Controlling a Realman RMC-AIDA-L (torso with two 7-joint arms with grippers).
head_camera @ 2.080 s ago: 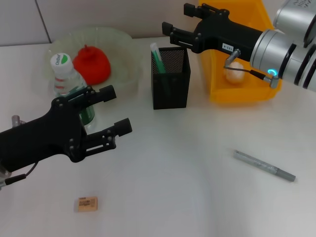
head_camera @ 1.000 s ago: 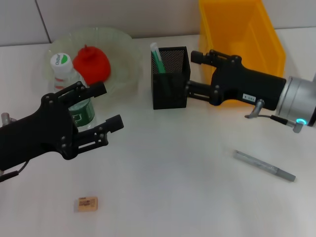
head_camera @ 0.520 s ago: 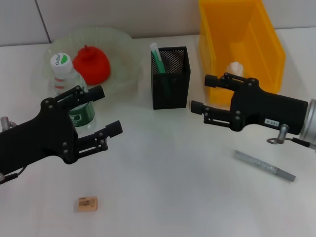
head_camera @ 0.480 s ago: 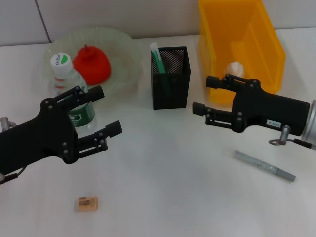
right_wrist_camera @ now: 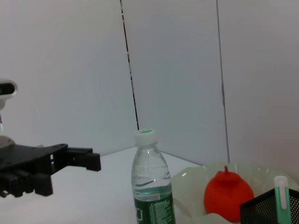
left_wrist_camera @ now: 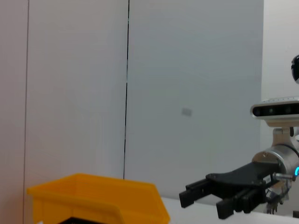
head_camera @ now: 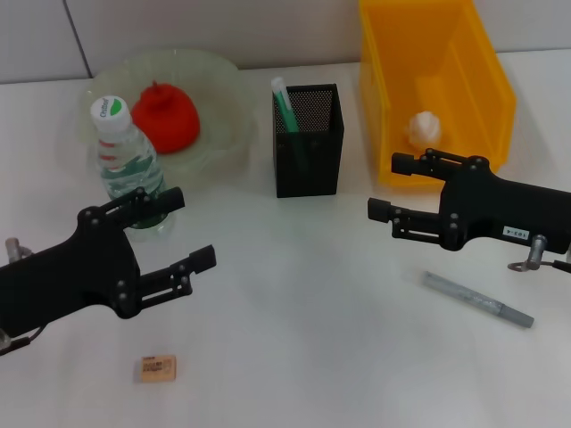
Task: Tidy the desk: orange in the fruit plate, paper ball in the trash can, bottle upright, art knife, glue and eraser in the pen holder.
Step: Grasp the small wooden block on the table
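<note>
- We judge the art knife (head_camera: 478,300) comes next: our right gripper (head_camera: 382,190), fingers spread and empty, should drop over its middle and close across the narrow width.
- The knife lies flat, near the pen holder (head_camera: 308,139) — on its right-arm side, closer to us, clear of the fingers.
- Our left gripper (head_camera: 193,234) hovers open near the upright bottle (head_camera: 125,164).

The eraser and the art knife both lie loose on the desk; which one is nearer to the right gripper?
The art knife, the grey stick just below the right gripper. The small tan eraser lies over on the left, close to us, under the left gripper.
</note>
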